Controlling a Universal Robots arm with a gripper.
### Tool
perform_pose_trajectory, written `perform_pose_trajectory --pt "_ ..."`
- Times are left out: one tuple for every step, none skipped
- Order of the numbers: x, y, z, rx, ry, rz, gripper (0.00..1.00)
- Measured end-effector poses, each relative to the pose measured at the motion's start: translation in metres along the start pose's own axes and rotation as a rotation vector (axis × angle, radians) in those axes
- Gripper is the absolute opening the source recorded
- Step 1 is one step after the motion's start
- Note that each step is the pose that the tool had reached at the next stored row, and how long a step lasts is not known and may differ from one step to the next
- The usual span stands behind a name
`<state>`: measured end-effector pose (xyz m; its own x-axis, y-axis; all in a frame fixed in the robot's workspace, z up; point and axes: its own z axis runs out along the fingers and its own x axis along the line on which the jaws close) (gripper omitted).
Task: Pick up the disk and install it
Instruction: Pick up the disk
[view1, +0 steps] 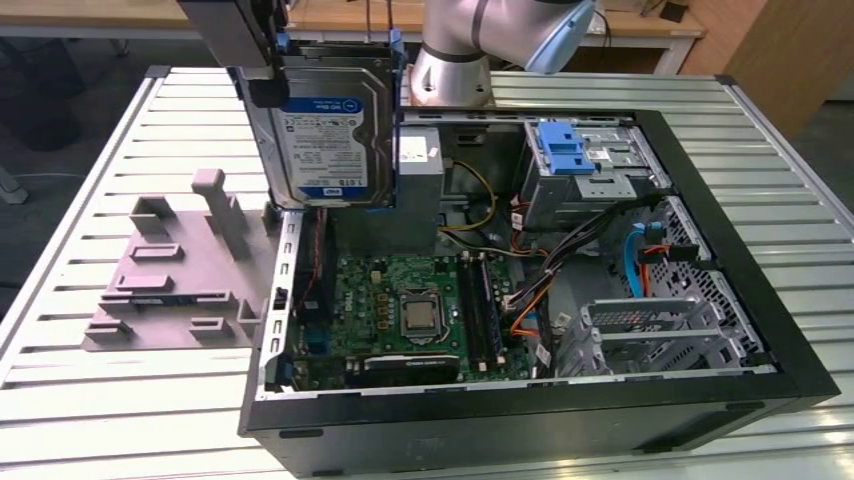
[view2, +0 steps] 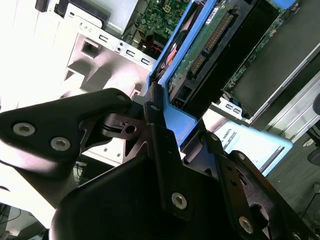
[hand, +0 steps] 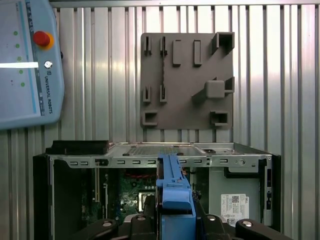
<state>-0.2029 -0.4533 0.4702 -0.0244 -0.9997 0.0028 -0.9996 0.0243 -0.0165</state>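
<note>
The disk, a silver-grey drive with a blue-and-white label in a blue bracket, hangs upright in the air over the open computer case's wall on the exterior view's left. My gripper is shut on its upper end, dark fingers clamped on the bracket's sides. In the second wrist view the disk shows edge-on with its green board and connector, and a black finger presses the blue bracket. In the first wrist view the bracket's edge stands over the case's interior.
The open computer case lies on a slatted metal table, with motherboard, cables and a drive cage with a blue latch. A grey fixture plate with upright holders lies at the exterior view's left. A teach pendant rests on the table.
</note>
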Motion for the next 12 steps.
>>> perform_pose_trajectory --pt "0.0000 -0.0005 0.0000 0.0000 0.0000 0.000 0.36" --pt "-0.0001 -0.0009 0.0000 -0.0001 0.0001 0.000 0.36" --pt "0.0000 -0.0013 0.0000 0.0000 0.0000 0.000 0.36" --pt "-0.0001 -0.0018 0.0000 0.0000 0.0001 0.000 0.36" --pt "-0.0001 -0.0022 0.0000 -0.0001 0.0000 0.000 0.36" --pt "-0.0001 -0.0026 0.0000 0.0000 0.0000 0.000 0.36" --pt "-0.0001 -0.0030 0.0000 0.0000 0.0000 0.000 0.36" --pt "-0.0001 -0.0035 0.0000 -0.0001 0.0001 0.000 0.36" --pt "-0.0001 -0.0039 0.0000 0.0000 0.0001 0.000 0.36" --pt "-0.0001 -0.0043 0.0001 0.0000 0.0000 0.000 0.36" --pt "-0.0001 -0.0048 0.0001 0.0000 0.0000 0.000 0.36" --pt "-0.0001 -0.0052 0.0001 0.0000 0.0000 0.000 0.36"
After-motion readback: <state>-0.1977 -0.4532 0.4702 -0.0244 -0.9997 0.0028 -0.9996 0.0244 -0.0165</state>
